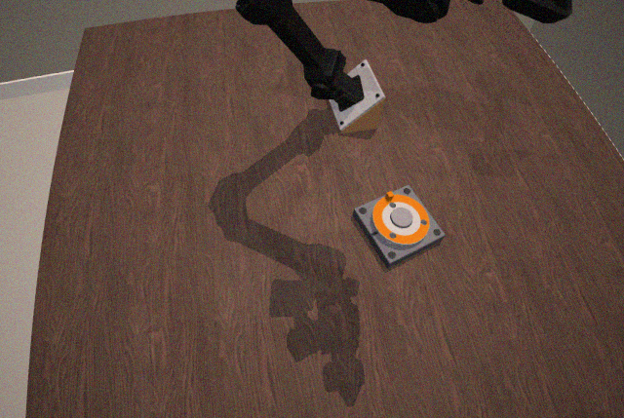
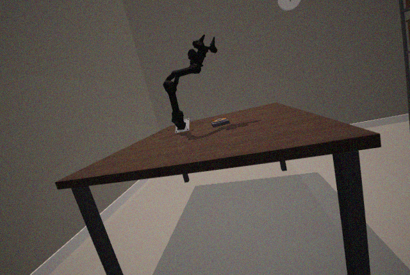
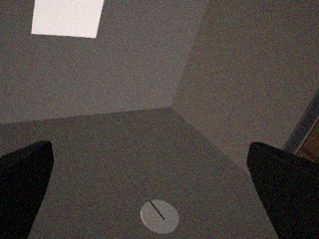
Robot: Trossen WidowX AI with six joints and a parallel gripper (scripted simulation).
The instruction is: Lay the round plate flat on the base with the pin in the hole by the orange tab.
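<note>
Arm (image 2: pixel 175 81) reared high off its mount, gripper (image 2: pixel 207 42) aimed up at the wall, fingers spread wide with nothing between them. Round plate (image 1: pixel 400 217) on the post (image 1: pixel 401 216) atop the grey base (image 1: pixel 398 226), mid-table (image 1: pixel 151 202), orange tab (image 1: pixel 389 195) toward the arm's mount, well apart from gripper. Pin and hole too small to make out; gripper cut off in top view.

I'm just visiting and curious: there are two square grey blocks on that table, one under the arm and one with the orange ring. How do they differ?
The mounting block under the arm carries the black arm, bolted on; the base carries a round orange plate on a grey post. The mounting block has a pale top with tan sides; the base is darker grey all over. Both are square, have dark corner holes, and rest on the wooden table.
</note>
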